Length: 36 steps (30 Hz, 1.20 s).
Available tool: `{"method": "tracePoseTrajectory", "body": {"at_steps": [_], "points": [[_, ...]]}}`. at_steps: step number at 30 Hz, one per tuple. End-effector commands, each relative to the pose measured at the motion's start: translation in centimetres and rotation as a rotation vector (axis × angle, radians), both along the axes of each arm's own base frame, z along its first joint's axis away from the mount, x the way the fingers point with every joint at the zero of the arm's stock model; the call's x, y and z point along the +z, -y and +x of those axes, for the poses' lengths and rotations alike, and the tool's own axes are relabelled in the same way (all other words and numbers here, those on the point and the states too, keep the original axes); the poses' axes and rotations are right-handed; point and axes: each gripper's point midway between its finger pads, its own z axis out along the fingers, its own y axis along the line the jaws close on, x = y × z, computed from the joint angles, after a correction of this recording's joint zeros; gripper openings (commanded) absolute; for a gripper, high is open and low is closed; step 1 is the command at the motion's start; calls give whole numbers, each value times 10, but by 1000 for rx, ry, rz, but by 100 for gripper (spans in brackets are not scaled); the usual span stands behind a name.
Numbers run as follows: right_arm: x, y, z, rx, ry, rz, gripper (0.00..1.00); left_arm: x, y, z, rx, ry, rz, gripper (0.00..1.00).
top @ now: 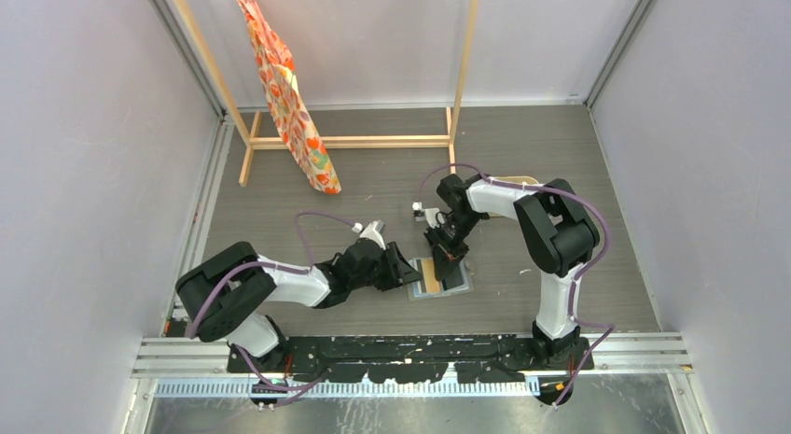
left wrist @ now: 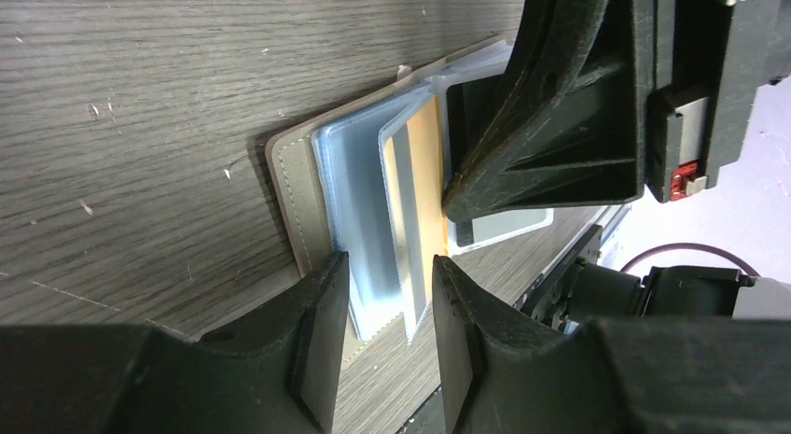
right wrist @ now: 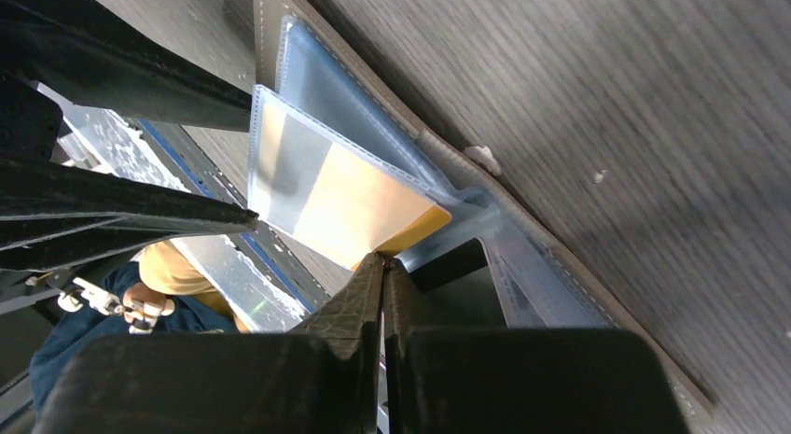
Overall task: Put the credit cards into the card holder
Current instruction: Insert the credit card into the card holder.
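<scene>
**Orange card part-way into the sleeve**

The card holder (left wrist: 298, 201) lies open on the counter (left wrist: 140, 126). An orange card (left wrist: 427, 173) sits partly inside its clear sleeve (left wrist: 396, 163). The right claw (right wrist: 382, 261), pressed together, has its tips at the card's outer edge. The left claw (left wrist: 387, 266), spread, straddles the holder's sleeve ends.

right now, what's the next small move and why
Probably nudge the right gripper forward to seat the card deeper: its shut tips sit at the card's edge, a corner sticks out of the sleeve, and the left gripper straddles that sleeve.
</scene>
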Motion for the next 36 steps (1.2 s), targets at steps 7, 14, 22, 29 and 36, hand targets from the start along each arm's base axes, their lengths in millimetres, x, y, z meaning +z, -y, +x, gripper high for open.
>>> {"method": "tracePoseTrajectory", "body": {"at_steps": [7,14,22,29,36], "points": [[-7,0,13,-10,39,-44,6,20,18,6,-10,31,-84,40],[-8,1,12,-8,35,-48,6,39,20,3,-20,68,-115,39],[-9,1,12,-7,30,-50,6,49,15,-2,-9,91,-90,39],[-10,2,11,-5,25,-54,6,44,16,0,-9,88,-76,38],[-10,2,10,-4,24,-54,7,33,19,2,-10,75,-46,38]]}}
